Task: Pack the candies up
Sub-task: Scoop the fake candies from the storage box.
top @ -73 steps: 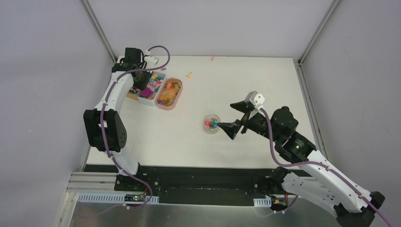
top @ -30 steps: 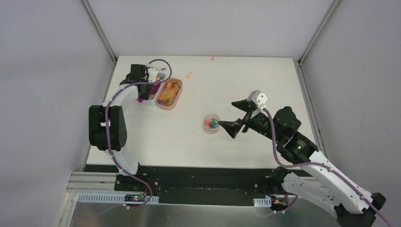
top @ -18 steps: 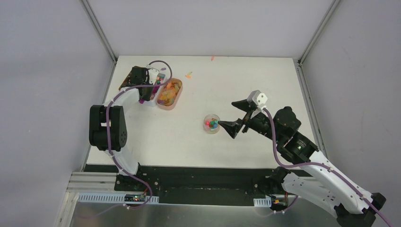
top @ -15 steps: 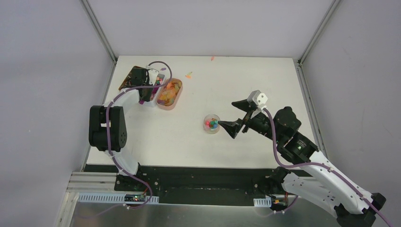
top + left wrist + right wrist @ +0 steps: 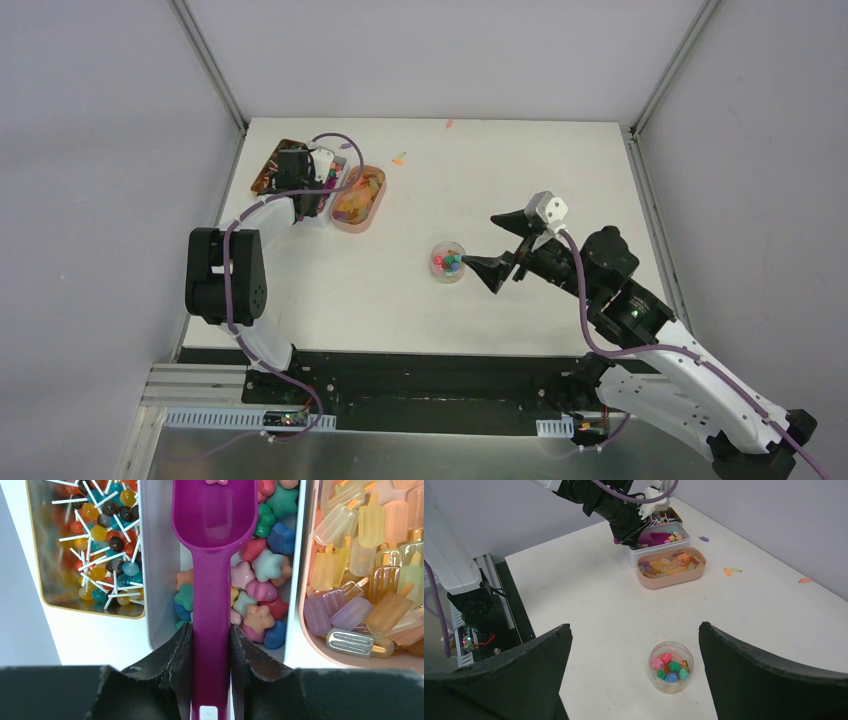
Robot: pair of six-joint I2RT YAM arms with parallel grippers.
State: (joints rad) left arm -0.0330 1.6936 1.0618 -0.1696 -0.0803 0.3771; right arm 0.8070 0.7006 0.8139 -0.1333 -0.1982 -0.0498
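Candies, place: the star-shaped candies (image 5: 257, 587) lie heaped in the middle tin (image 5: 159, 555), centre of the left wrist view; a few more candies in the jar (image 5: 669, 666).
Risk, spill: the load would have to cross open table (image 5: 400, 290) to the jar; a tilted or heaped bowl would likely shed pieces on the way.
Risk, poor scoop: the bowl looks almost bare, with one pink piece at the frame's top edge; too shallow a pass would likely bring up little.
Risk, wrong sweets: the tins touch side by side, so a drift sideways could dig into a neighbour.
Candies, look: small, glossy, rounded stars in pink, red, green, blue, orange and pale yellow, loosely piled.
Scoop: the magenta scoop (image 5: 212, 555) points up the frame over the stars.
Left gripper: the left gripper (image 5: 211, 632) has its jaws pinched on the scoop's handle.
Neighbours: a gold-rimmed tin (image 5: 90, 611) of lollipops (image 5: 100, 530) at the frame's left; popsicle-shaped sweets (image 5: 370, 555) at the right, in the peach tray (image 5: 669, 582).
Jar: the clear round jar (image 5: 670, 689) stands lidless, low in the right wrist view, well apart from the tins.
Right gripper: the right gripper (image 5: 634, 626) has its jaws spread wide, holding nothing; the jar sits ahead, between them.
Strays: loose sweets (image 5: 727, 571) lie on the table beyond the tray.
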